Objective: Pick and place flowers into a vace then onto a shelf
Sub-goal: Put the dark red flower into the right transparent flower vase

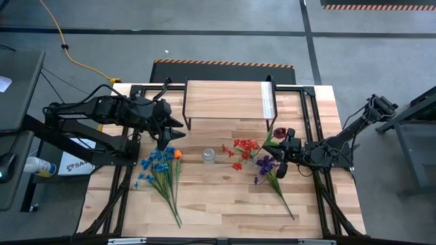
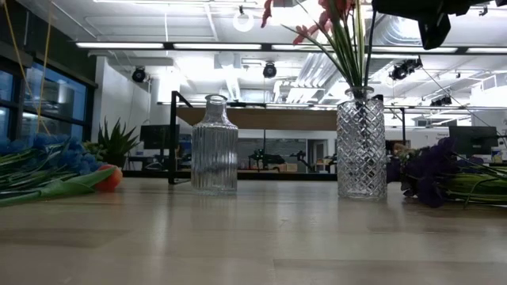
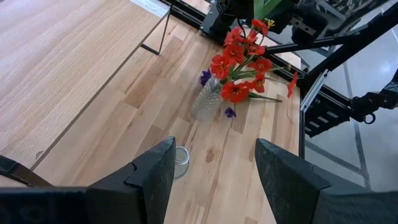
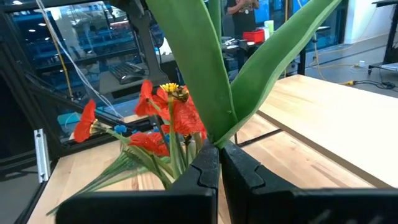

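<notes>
The right pincer is clenched on a leafy green stem, low down where the leaves fork. The step in hand looks like getting this stem into the cut-glass vase, which stands on the worktop just beside the pincer and already carries the red flowers. To do it well, the stem, its foot already in the vase mouth (narrow, and crowded by the red stems), should now just be let go. A sideways nudge could tip the vase.

The purple flowers lie loose on the worktop near this arm. Farther across, an empty ribbed glass bottle stands apart from the vase. Beyond it the blue flowers lie flat with their orange bloom. Above them the left pincer hangs released, with nothing between its fingers. The shelf at the far edge is bare.
</notes>
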`<state>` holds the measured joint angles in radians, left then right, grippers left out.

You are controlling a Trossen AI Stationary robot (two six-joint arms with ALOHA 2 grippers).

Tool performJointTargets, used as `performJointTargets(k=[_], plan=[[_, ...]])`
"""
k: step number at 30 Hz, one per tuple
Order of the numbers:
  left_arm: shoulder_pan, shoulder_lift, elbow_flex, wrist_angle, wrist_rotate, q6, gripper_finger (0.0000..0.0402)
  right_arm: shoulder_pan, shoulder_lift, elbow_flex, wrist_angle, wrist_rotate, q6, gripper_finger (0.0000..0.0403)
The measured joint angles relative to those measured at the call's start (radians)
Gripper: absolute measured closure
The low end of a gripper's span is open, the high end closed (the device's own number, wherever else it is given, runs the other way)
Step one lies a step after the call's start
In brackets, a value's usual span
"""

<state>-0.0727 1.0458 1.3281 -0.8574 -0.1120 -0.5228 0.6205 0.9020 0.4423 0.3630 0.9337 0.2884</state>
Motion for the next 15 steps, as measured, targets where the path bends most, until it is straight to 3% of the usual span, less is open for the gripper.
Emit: performJointTargets(k=[6, 15], plan=[[0.000, 0.000, 0.000, 0.000, 0.000, 0.003, 0.0149, 0.000, 0.000, 0.000, 0.000, -0.008, 0.024, 0.0398], [0.000, 0.000, 0.000, 0.000, 0.000, 0.003, 0.0149, 0.000, 0.000, 0.000, 0.008, -0.028, 0.030, 0.0346]])
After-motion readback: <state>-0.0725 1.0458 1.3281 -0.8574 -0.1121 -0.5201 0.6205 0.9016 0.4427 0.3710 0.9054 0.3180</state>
